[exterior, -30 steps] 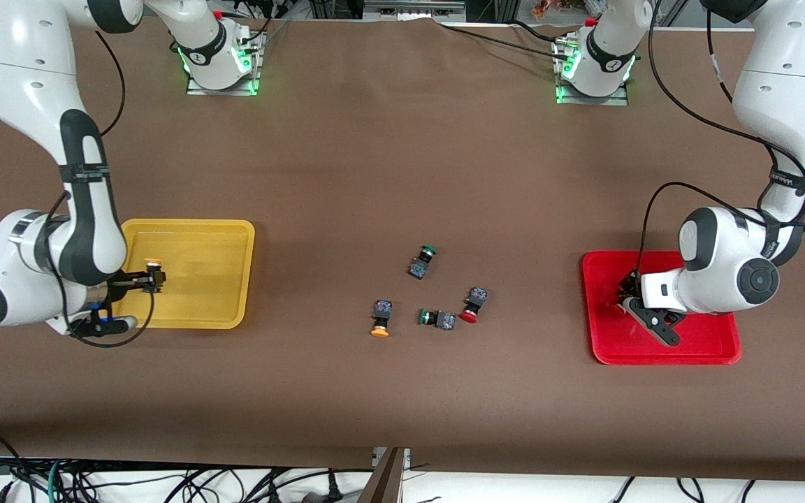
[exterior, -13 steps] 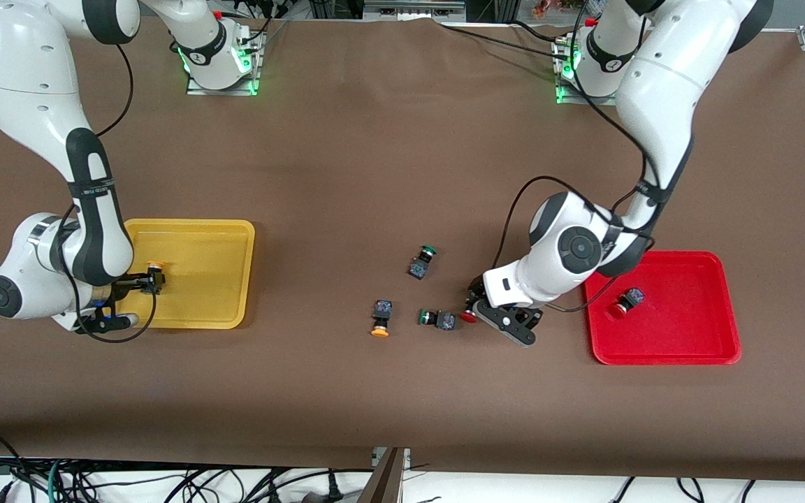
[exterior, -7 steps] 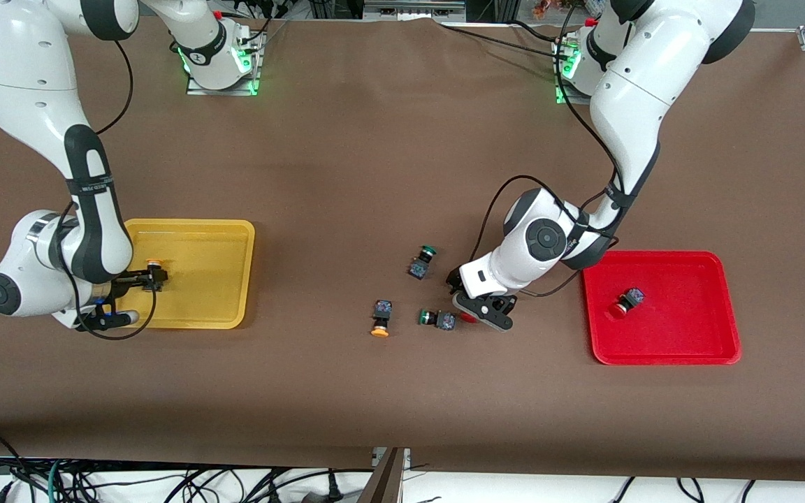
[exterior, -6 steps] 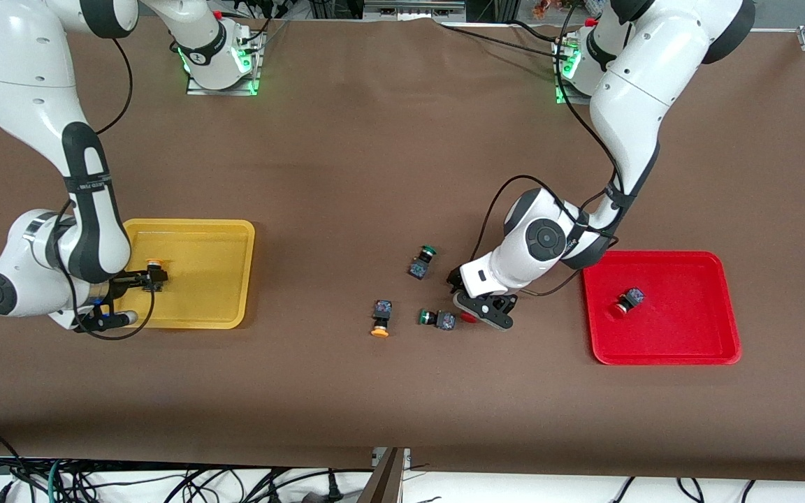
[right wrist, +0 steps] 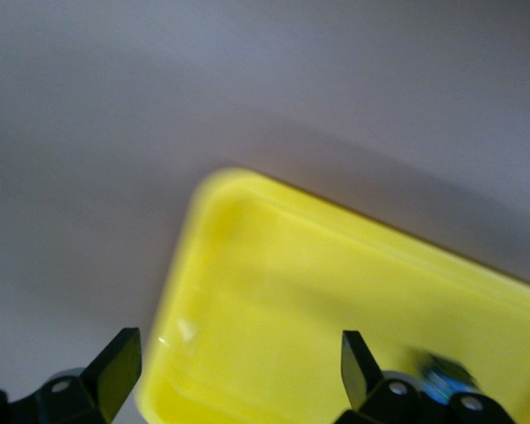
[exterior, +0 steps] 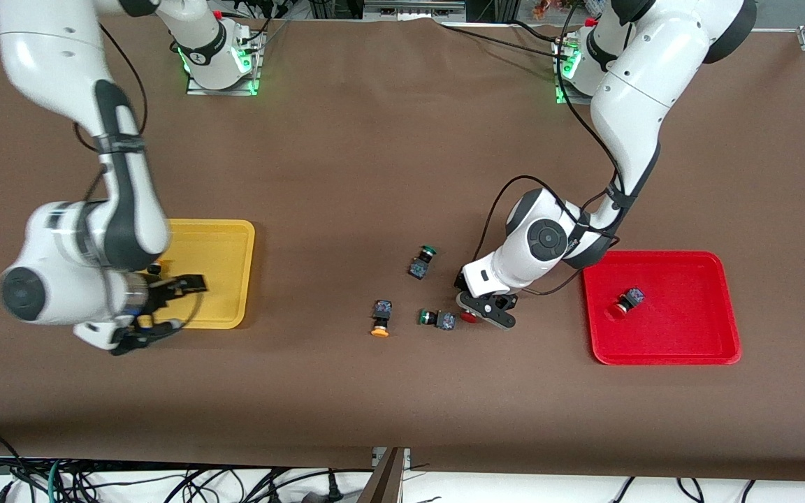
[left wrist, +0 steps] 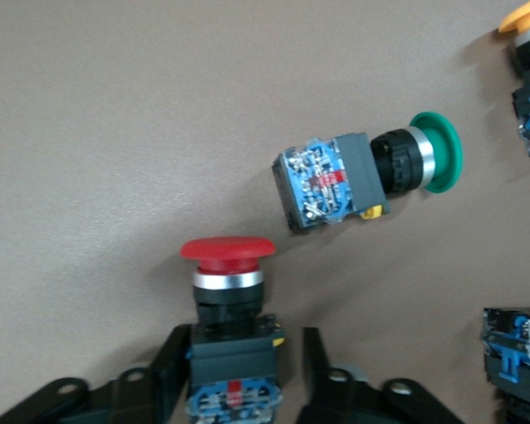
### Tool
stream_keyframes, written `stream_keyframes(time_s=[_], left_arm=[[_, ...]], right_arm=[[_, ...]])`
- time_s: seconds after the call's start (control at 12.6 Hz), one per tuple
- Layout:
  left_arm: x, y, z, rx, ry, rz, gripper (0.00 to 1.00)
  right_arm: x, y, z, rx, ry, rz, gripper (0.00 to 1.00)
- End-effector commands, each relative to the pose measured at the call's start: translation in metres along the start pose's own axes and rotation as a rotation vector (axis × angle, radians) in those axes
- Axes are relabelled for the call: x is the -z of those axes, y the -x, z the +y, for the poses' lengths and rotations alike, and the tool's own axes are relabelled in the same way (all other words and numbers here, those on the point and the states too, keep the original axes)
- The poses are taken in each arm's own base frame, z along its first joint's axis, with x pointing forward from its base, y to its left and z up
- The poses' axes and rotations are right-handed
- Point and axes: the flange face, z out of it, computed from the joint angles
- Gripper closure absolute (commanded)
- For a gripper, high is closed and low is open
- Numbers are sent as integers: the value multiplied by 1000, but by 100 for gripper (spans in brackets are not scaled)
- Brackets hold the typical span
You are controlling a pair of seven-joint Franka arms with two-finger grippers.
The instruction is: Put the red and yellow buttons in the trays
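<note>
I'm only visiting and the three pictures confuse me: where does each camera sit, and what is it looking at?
Front view: high across the table, facing both arms, the yellow tray and the red tray.
Left wrist view: on the left arm, looking down past the left gripper at a red button, which the front view also shows.
Right wrist view: on the right arm, right gripper over the yellow tray.

Robotics lab, two bench-mounted arms (exterior: 626, 105), brown-covered table (exterior: 388, 154), tangled cables (exterior: 130, 482)

Matt brown table cover (exterior: 388, 161) — glossy plastic yellow tray (exterior: 224, 279) and red tray (exterior: 689, 342); buttons' metal collars (left wrist: 228, 280) shine.
</note>
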Motion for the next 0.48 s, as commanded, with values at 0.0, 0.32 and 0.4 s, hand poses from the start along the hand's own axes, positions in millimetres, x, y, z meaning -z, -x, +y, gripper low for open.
stream_keyframes(time_s=[0.0, 0.32, 0.4], left_arm=[[18, 0, -4, -4, -24, 10, 88], [91, -2, -38, 37, -70, -107, 90], [110, 1, -55, 62, -82, -142, 90]], right_arm=[[-14, -24, -57, -101, 23, 65, 0], [-33, -47, -165, -293, 25, 196, 0], [-43, -50, -193, -326, 21, 221, 0]])
